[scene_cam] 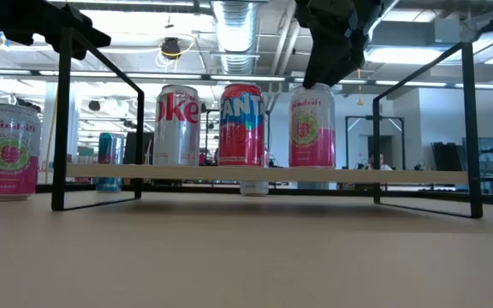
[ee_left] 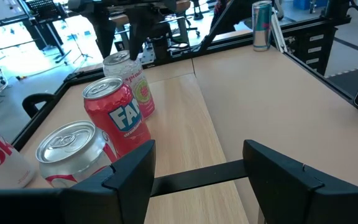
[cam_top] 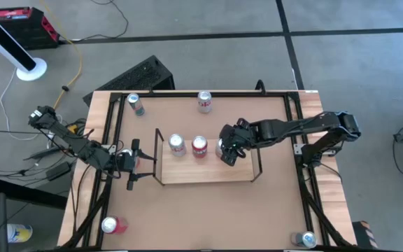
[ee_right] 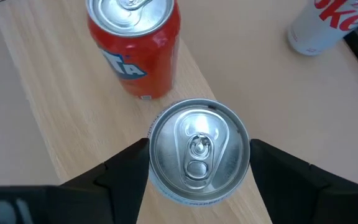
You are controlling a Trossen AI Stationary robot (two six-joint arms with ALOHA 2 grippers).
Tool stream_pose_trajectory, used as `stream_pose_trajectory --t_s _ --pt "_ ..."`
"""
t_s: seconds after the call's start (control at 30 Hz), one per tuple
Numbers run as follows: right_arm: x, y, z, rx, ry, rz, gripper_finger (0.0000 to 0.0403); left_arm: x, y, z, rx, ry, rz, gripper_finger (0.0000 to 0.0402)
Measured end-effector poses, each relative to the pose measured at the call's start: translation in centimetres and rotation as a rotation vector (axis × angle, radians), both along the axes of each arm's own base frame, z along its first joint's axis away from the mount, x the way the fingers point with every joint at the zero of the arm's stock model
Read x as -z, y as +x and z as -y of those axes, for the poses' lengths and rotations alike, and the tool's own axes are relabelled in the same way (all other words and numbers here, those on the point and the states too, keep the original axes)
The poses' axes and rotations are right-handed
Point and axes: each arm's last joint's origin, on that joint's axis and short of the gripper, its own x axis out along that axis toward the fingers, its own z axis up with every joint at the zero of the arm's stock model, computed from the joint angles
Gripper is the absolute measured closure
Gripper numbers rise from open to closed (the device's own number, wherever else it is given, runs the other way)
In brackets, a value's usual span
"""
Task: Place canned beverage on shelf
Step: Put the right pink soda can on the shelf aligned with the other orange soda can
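Observation:
The shelf [cam_top: 208, 171], a light-wood board with black wire ends, carries three upright cans: a silver Coke can [cam_top: 176, 144], a red Fanta can [cam_top: 199, 145] and a pink can [scene_cam: 311, 127]. My right gripper [ee_right: 197, 155] hangs over the pink can, one finger on each side of its top. In the high view it covers most of that can. My left gripper [ee_left: 197, 162] stands part-closed on the black wire at the shelf's left end [cam_top: 158, 157], pointing along the board. My right gripper has the pink can's upper wall [ee_right: 157, 180], just below the rim, between its two fingers [ee_right: 126, 171]. They come slanting down from above and from the table's right. The can stands upright with its base on the shelf board [scene_cam: 272, 174].
Loose cans stand on the table: two by the far edge [cam_top: 134, 103] [cam_top: 204, 102], a pink one at the near left [cam_top: 112, 225] and one at the near right corner [cam_top: 303, 240]. Black rails [cam_top: 110, 140] frame the tabletop. The board is bare to the right of the pink can.

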Motion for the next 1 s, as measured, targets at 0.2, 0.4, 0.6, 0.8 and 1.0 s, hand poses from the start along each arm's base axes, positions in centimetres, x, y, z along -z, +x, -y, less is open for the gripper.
stream_pose_trajectory --t_s 0.2,0.4,0.6,0.8,1.0 --pt "0.0 0.0 -0.1 -0.075 0.005 -0.014 0.0123 0.0 0.0 0.0 0.0 0.0 0.0 0.0174" --pt "-0.1 0.1 0.1 -0.221 -0.058 -0.052 0.0124 0.0 0.0 0.0 0.0 0.0 0.0 0.0174" --pt "-0.1 0.3 1.3 -0.304 -0.041 -0.042 0.0125 0.0 0.0 0.0 0.0 0.0 0.0 0.0174" --pt "-0.1 0.3 2.9 -0.338 -0.028 -0.046 0.0125 0.0 0.0 0.0 0.0 0.0 0.0 0.0174" --pt "-0.1 0.2 3.9 -0.41 -0.064 -0.06 0.0125 0.0 0.0 0.0 0.0 0.001 0.0 0.0174"
